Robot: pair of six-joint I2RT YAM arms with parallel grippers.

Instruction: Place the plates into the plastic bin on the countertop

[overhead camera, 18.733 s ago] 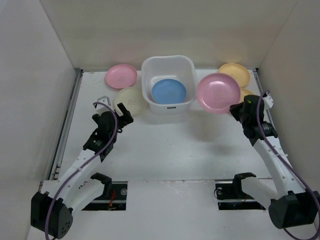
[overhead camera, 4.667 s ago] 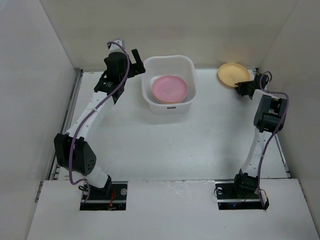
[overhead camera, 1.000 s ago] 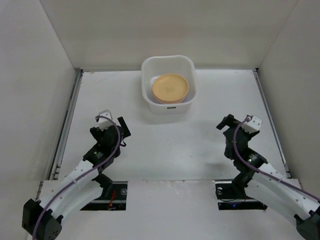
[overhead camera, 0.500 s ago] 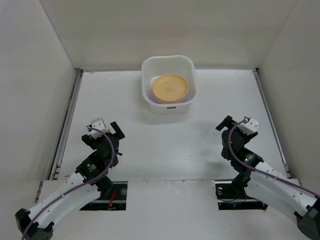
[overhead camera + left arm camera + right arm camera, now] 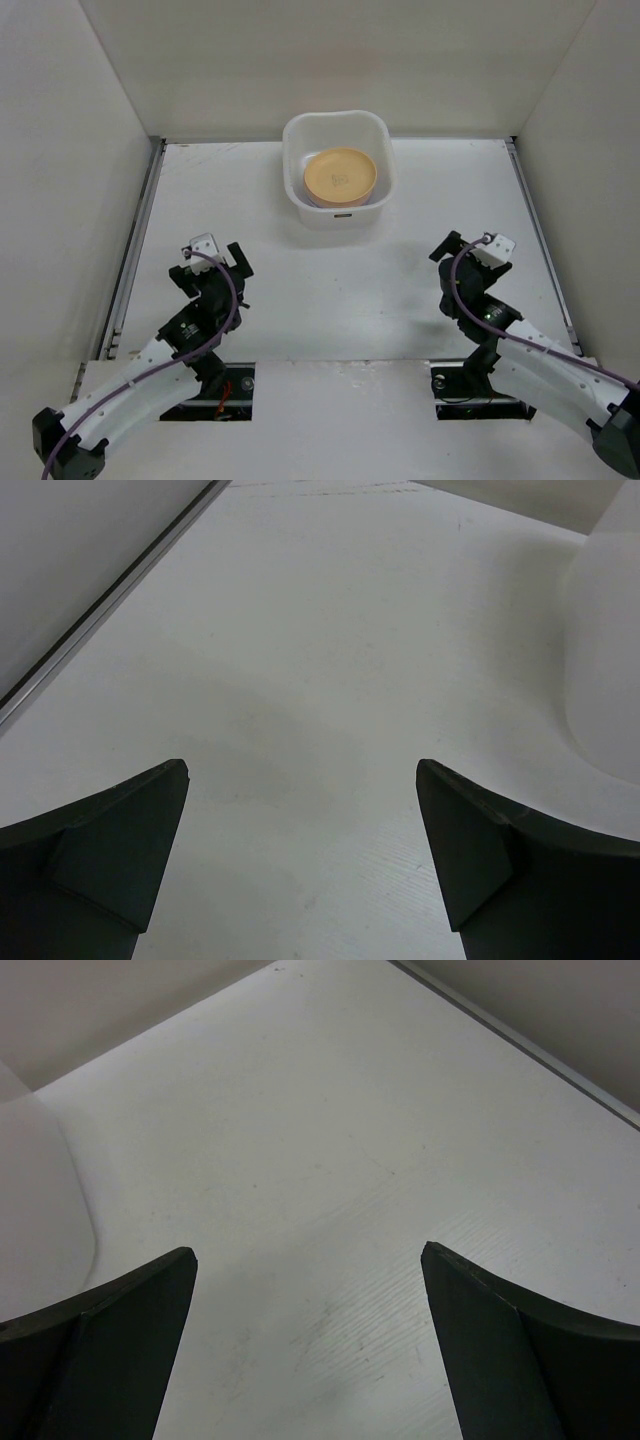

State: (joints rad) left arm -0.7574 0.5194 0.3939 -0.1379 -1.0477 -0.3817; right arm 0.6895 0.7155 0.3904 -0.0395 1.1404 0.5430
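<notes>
The plastic bin stands at the back middle of the countertop. A yellow-orange plate lies on top inside it; any plates beneath are hidden. My left gripper hovers open near the front left, nothing between its fingers. My right gripper is open and empty at the front right. In the left wrist view the left gripper spans bare countertop, the bin's wall at the right. In the right wrist view the right gripper also spans bare countertop, the bin at the left.
White walls enclose the countertop on three sides. A metal rail runs along the left edge and another along the right. The arm bases sit at the near edge.
Both arms have drawn back slightly toward their bases. The left gripper swung left and then a little right again. The left gripper stayed open, the right one opened, and the top plate in the bin changed from blue to yellow-orange.
</notes>
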